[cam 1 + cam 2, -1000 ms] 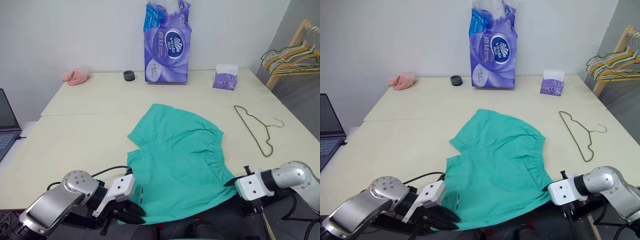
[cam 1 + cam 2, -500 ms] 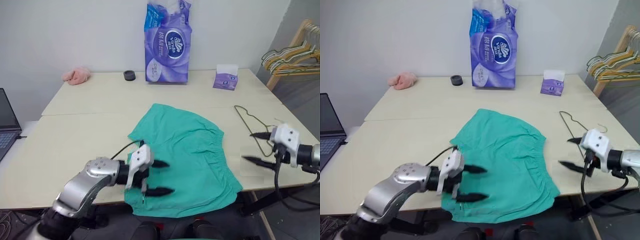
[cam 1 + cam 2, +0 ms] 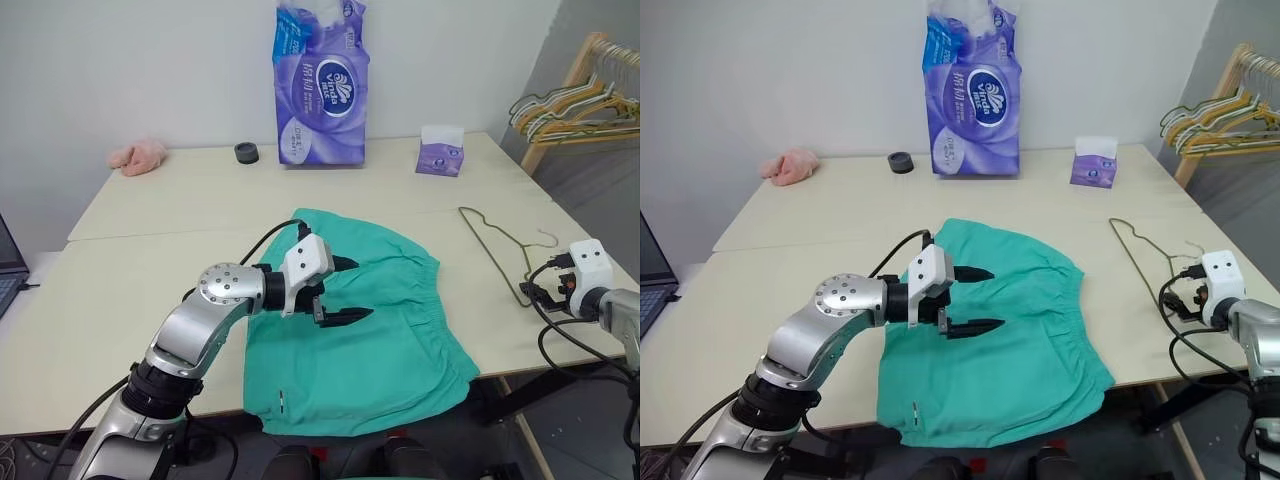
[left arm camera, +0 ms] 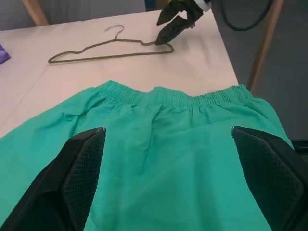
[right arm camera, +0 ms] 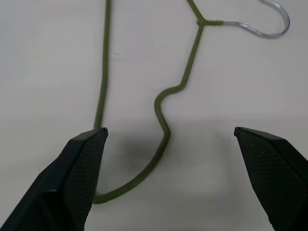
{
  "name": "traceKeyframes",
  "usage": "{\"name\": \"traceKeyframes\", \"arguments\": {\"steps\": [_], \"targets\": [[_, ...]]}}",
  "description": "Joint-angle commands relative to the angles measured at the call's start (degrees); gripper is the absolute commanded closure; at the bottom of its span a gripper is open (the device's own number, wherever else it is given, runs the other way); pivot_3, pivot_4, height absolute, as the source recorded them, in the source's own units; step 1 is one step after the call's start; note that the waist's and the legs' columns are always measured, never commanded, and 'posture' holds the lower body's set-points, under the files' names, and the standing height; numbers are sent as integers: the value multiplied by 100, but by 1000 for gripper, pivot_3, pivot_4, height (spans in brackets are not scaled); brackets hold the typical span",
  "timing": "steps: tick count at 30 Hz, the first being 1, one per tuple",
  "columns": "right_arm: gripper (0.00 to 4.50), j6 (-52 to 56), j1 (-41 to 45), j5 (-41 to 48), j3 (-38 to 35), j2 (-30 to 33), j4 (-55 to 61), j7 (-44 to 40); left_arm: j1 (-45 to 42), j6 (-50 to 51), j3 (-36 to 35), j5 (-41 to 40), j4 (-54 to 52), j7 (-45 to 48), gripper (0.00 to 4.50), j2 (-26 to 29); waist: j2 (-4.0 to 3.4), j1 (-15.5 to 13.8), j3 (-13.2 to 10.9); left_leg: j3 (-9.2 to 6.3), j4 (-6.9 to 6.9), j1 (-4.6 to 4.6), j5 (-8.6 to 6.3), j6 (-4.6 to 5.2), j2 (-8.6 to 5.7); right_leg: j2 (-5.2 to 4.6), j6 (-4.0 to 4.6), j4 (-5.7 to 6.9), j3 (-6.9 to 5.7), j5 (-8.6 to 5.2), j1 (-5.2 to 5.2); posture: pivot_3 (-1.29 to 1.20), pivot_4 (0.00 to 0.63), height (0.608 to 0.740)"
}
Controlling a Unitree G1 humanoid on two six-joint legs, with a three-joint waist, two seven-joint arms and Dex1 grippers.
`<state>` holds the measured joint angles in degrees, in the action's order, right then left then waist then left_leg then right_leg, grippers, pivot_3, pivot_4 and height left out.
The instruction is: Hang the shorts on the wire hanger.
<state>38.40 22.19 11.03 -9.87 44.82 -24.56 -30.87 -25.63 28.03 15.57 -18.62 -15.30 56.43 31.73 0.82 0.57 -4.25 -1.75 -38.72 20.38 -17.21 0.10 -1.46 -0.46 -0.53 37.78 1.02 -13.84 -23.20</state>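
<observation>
Right wrist view: thin olive wire hanger [image 5: 163,122] w/ kinked shoulder, silver hook

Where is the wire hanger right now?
The wire hanger lies flat on the table's right side, just right of the green shorts, with the open right end effector at its near end.

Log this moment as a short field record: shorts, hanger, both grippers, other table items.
shorts: the shorts lie flat on the table, near its front edge
hanger: the wire hanger lies flat on the table, right of the shorts, apart from them
left gripper: left gripper open, over the shorts, holding nothing
right gripper: right gripper open, at the hanger's near end, holding nothing
other items: purple tissue pack, small purple box, pink cloth, black ring
</observation>
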Motion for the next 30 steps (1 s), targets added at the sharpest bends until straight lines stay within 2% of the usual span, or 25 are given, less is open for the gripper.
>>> {"name": "traceKeyframes", "arguments": {"steps": [1,3,6,12,17,18,22,25,30], "targets": [[0,-44,486,-139,21,-116,-838,119,-212,-279,37,118,-4,116,66,-7,0,16,0,5,0,-2,-2,3,1,3,0,0,3,0,0,-36,45,740],[0,57,662,-111,23,-148,-1141,16,-216,-307,47,142,5,131,66,-26,2,37,1,11,0,-5,-3,6,2,4,-2,0,10,1,1,-34,45,740],[595,237,838,-110,111,-147,-1526,-204,-207,-320,50,141,-20,155,0,-37,3,60,2,17,0,-5,-5,9,3,4,-8,-4,17,5,3,-34,46,740],[2582,236,768,-387,449,-191,-1846,-358,-191,-352,42,195,-15,183,0,-75,42,62,28,15,-2,-7,-7,12,3,4,-12,-8,16,7,7,-28,45,740],[4289,32,715,-512,472,-340,-1841,-45,-170,-366,18,212,21,145,0,-115,96,54,71,11,-1,-14,-8,12,4,3,-13,-10,14,7,15,-27,43,740],[4489,-11,716,-529,450,-362,-1823,7,-164,-363,4,211,30,127,0,-125,103,53,75,11,-1,-15,-9,11,5,0,-13,-11,13,7,18,-27,43,740],[4489,-44,787,-443,271,-381,-1514,138,-266,-158,-181,65,327,106,0,-151,93,55,85,1,0,-64,-18,21,10,-2,-31,-63,3,16,92,-30,39,740],[4489,-138,740,-443,258,-314,-1090,144,-405,-297,-342,193,713,-46,0,-154,86,56,80,4,-1,-61,-19,23,5,-2,-64,-76,5,9,95,-32,36,740],[4489,-677,276,-501,418,-138,836,-176,-980,-708,-886,385,1965,-390,0,-55,23,92,42,7,-2,-49,-21,26,5,-22,-67,-75,11,14,81,-35,33,740]]}}
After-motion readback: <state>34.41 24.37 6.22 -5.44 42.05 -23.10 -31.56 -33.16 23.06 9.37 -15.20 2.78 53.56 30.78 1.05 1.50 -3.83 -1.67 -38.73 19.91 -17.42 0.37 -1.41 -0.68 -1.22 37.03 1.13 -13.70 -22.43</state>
